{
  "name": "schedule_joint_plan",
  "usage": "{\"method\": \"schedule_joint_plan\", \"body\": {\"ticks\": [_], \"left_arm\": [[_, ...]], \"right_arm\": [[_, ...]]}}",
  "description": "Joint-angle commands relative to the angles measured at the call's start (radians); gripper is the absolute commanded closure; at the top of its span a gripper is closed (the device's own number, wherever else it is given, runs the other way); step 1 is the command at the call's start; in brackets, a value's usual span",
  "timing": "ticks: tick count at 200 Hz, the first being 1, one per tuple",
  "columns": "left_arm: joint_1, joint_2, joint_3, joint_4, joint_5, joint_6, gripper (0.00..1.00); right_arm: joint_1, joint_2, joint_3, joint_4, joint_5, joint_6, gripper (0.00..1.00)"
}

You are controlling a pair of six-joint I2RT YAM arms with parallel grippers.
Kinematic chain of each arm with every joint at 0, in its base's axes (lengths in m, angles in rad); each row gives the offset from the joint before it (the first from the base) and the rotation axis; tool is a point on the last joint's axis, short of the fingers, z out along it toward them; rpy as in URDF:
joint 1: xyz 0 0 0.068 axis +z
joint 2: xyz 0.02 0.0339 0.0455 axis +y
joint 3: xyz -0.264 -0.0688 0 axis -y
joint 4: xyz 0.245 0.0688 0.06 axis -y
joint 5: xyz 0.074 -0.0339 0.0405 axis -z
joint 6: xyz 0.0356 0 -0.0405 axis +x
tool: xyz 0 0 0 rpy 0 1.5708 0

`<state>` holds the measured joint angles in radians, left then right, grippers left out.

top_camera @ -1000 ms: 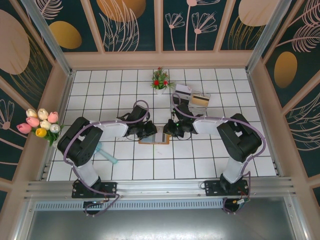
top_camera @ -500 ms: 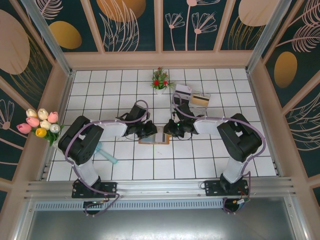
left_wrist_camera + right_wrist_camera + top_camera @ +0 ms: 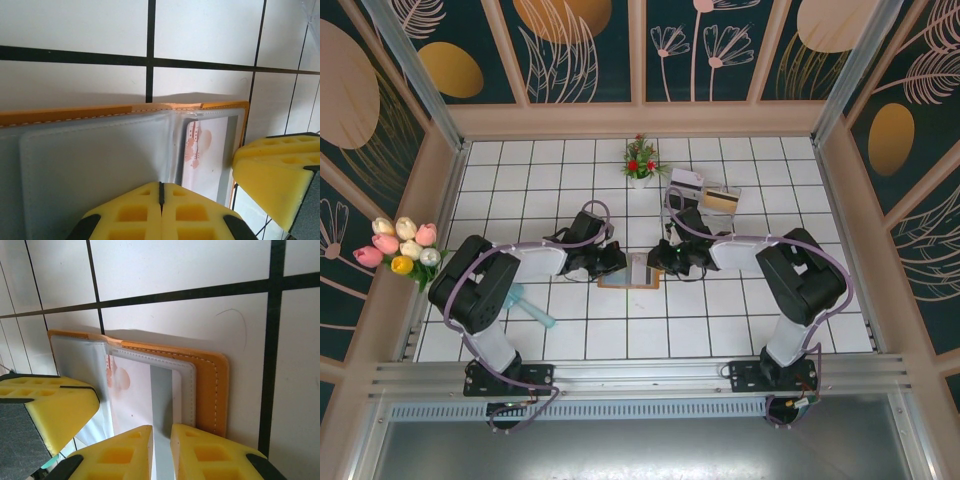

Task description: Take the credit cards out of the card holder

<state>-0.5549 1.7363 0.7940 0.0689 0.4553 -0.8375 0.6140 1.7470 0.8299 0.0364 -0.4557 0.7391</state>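
Card holder (image 3: 212, 385) lies open on the tiles (image 3: 175, 265); left jaws together, right jaws slightly apart.

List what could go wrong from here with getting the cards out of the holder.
1. The left gripper has its jaws shut over the clear sleeve, not the card; pulling may drag the whole card holder along.
2. The right gripper, jaws slightly apart, straddles the sleeve edge and might pinch plastic with the card.
3. Both grippers crowd the card holder from opposite sides and could collide.
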Motion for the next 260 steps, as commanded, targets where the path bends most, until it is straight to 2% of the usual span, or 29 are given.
{"method": "schedule_joint_plan", "body": {"ticks": [1, 31, 63, 98, 139, 168, 187, 217, 248, 260], "left_arm": [[0.008, -0.016, -0.023, 0.027, 0.038, 0.010, 0.91], [0.008, 0.008, -0.030, 0.115, 0.126, -0.010, 0.82], [0.001, 0.020, -0.016, 0.107, 0.137, 0.003, 0.79], [-0.009, 0.052, -0.007, 0.090, 0.133, 0.009, 0.81], [-0.009, 0.068, 0.003, 0.045, 0.071, 0.012, 0.82], [-0.010, 0.082, 0.002, 0.063, 0.113, 0.023, 0.83], [-0.009, 0.113, 0.017, 0.077, 0.203, 0.064, 0.83], [-0.002, 0.157, 0.046, 0.038, 0.230, 0.134, 0.84], [0.001, 0.168, 0.066, 0.039, 0.236, 0.145, 0.84], [0.004, 0.169, 0.069, 0.031, 0.217, 0.143, 0.88]], "right_arm": [[-0.016, 0.009, -0.041, -0.081, 0.034, -0.019, 0.79], [-0.016, 0.022, -0.039, -0.078, 0.031, -0.019, 0.79], [-0.016, 0.036, -0.037, -0.077, 0.028, -0.020, 0.79], [-0.017, 0.043, -0.034, -0.079, 0.025, -0.023, 0.80], [-0.016, 0.047, -0.033, -0.084, 0.025, -0.026, 0.80], [-0.017, 0.055, -0.032, -0.081, 0.021, -0.028, 0.80], [-0.016, 0.060, -0.035, -0.073, 0.012, -0.033, 0.80], [-0.017, 0.063, -0.033, -0.072, 0.007, -0.037, 0.80], [-0.016, 0.069, -0.032, -0.076, 0.005, -0.043, 0.80], [-0.017, 0.065, -0.030, -0.079, 0.007, -0.046, 0.80]]}}
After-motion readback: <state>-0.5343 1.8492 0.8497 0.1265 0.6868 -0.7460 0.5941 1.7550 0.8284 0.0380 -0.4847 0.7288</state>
